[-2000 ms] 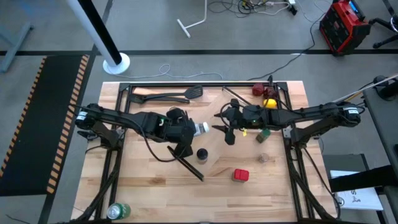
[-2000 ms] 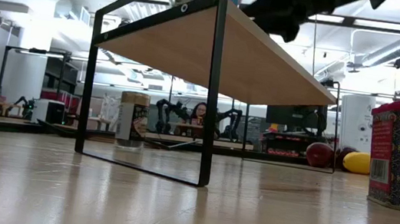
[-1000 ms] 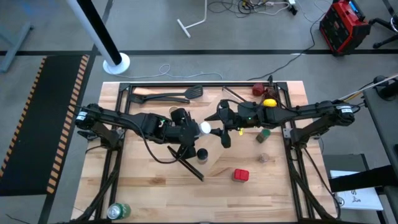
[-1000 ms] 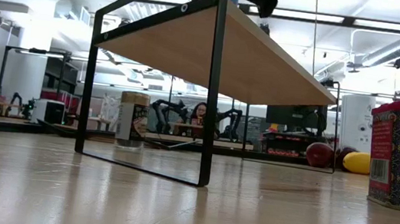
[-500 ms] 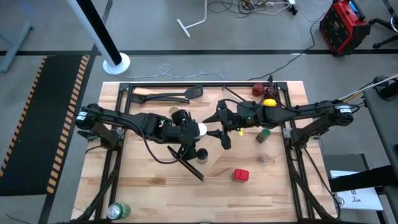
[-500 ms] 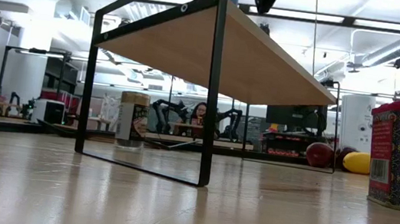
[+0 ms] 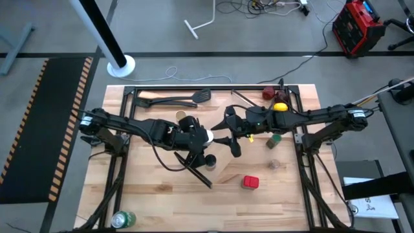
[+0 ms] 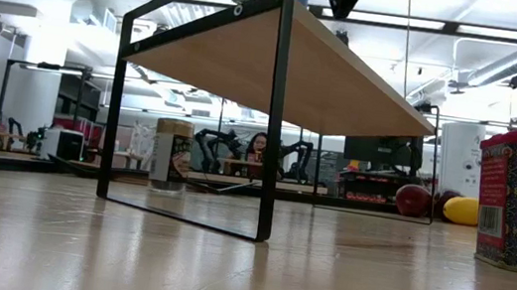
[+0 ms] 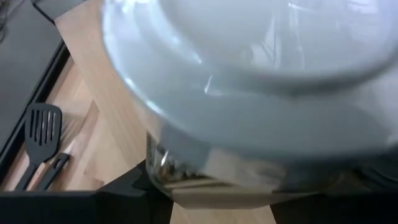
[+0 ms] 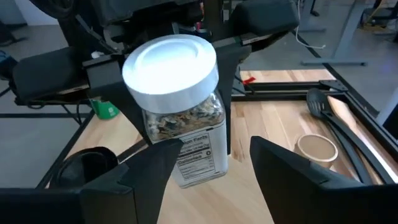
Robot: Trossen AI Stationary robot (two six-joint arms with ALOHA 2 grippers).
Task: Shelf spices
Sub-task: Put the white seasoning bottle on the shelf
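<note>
Left pincer (image 7: 202,136) grips the white-capped jar (image 10: 177,106) upright above the shelf (image 8: 347,82). Right pincer (image 10: 208,155) faces it, fingers spread, not touching. Nearby: black-capped jar (image 7: 210,160), tan cylinder (image 10: 316,147), red tin (image 7: 250,182), spatulas (image 7: 178,100) on the surface (image 7: 168,194).

Grey floor (image 7: 58,26), striped black mat (image 7: 45,123), red case (image 7: 354,26), white pole base (image 7: 121,66).

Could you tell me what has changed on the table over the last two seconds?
The left tool turned the white-capped jar upright, and the right tool slid in to meet it, its fingers open just short of the jar. The shelf, red square tin and black-capped jar stayed put.
</note>
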